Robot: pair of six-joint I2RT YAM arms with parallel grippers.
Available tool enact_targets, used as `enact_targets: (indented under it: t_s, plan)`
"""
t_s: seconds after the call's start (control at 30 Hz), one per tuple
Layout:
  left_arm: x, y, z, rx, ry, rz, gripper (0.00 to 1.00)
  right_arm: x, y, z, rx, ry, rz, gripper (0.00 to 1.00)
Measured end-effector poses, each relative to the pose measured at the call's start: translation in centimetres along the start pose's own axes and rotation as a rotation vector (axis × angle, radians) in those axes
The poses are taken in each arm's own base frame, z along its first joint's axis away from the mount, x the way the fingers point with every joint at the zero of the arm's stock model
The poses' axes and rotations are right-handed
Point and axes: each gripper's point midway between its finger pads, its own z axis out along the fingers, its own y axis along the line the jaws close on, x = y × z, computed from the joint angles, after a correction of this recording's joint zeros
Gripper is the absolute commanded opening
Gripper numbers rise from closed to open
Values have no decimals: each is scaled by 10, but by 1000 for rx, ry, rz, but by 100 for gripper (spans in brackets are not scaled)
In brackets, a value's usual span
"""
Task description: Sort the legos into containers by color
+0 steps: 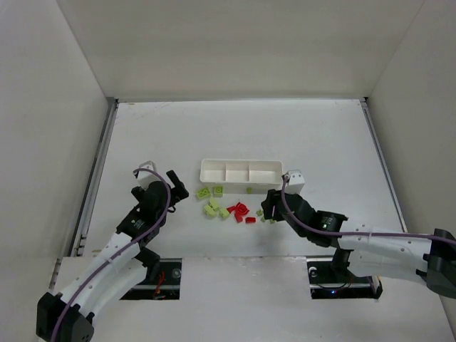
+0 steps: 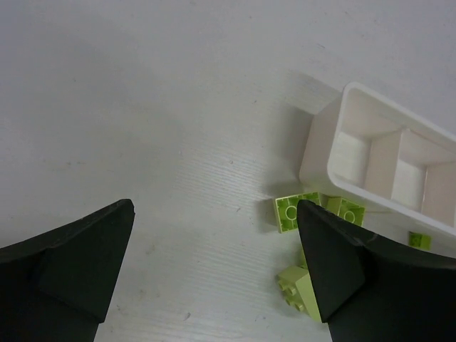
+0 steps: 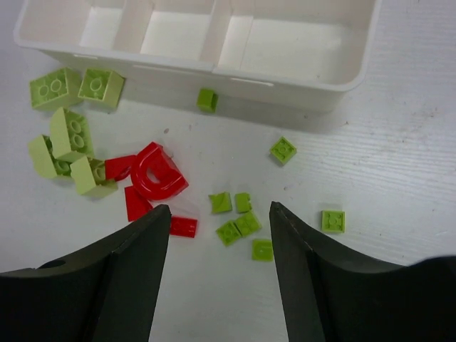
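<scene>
three compartments of the white tray (image 1: 204, 171) look bare from the top camera, so by my reading nothing is sorted yet. on the table (image 1: 320, 135), just at 6 o'clock of the tray, lie pale yellow-green bricks (image 1: 214, 208) toward 9 o'clock, red pieces (image 1: 241, 211) in the middle and tiny bright green bricks (image 1: 267, 218) toward 3 o'clock. the left gripper (image 1: 178, 187) sits at 9 o'clock of the pile. the right gripper (image 1: 268, 208) hangs over the bright green ones.

from the left wrist, its jaws stand wide with nothing between them, and the tray's end wall is at 2 o'clock.

from the right wrist, the jaws are likewise wide and empty, straddling a close-packed knot of about five small bright greens. a clean pick probably means choosing a loner, such as the single brick (image 3: 332, 221) at 3 o'clock. narrow the jaws first, then descend straight with the fingers squared to its flat sides, so neighbours are not scattered.
</scene>
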Motion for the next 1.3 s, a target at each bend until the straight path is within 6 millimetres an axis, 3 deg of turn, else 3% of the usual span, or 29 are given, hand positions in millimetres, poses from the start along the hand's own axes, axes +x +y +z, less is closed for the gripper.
enact_targets:
  t_s: [0.03,0.07,0.1,0.2,0.3,0.4,0.43,0.47,0.5,0.57,0.63,0.83,1.07,1.3]
  plan:
    - [-1,2,1,-8,-1,-6,100,-3,1,1,-8,-6,2,60]
    - [-3,3,3,-12,-9,-21,100,-5,5,2,-27,-12,3,50]
    - [-6,5,6,-18,-28,-54,100,-7,8,2,-41,-15,3,33]
    - [-12,3,9,-17,-50,-75,100,-6,21,7,-94,-10,-11,11]
    - [-15,-1,14,-17,-71,-88,100,4,30,15,-127,33,-38,9]
    - [-16,-6,15,-12,-99,-117,100,16,38,22,-154,85,-67,13]
    - [-17,-8,14,-8,-107,-127,94,20,41,25,-163,99,-76,17]
    - [-20,-14,11,5,-132,-144,39,27,46,30,-180,122,-95,29]
    - [-21,-18,10,18,-140,-146,26,30,49,33,-186,135,-99,33]
    - [-18,-24,8,28,-135,-105,18,37,52,37,-196,156,-117,44]
    - [-10,-31,7,42,-112,-58,18,42,55,42,-203,167,-133,52]
    - [25,-59,-12,156,-29,66,45,53,60,59,-202,195,-160,56]
    - [39,-72,-27,233,6,83,47,58,62,71,-195,207,-178,56]
    - [49,-71,-27,242,26,93,49,55,59,79,-178,204,-198,52]
